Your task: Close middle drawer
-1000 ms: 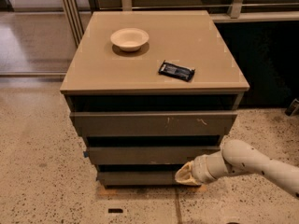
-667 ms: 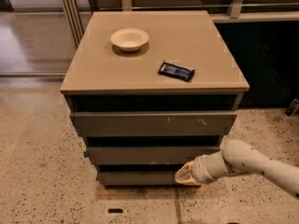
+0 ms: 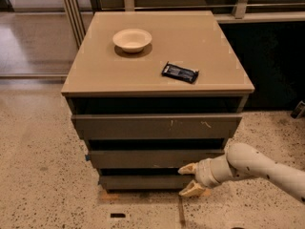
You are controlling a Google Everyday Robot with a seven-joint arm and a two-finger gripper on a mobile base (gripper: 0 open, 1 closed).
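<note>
Tan-topped grey-brown cabinet [image 3: 200, 37] keeps its drawers' interiors in shadow. Its plain middle drawer [image 3: 157, 158] shows between the wider and narrower fronts. White arm [image 3: 267, 168], cut off rightward, holds the tan-fingered gripper [image 3: 190, 180] spread wide before the lowest front. Black wrapper's [image 3: 180, 72] print is unreadable.

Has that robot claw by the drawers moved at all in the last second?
Yes, its fingers have opened. The gripper stays at the same spot, just below the right end of the middle drawer, fingers open.
</note>
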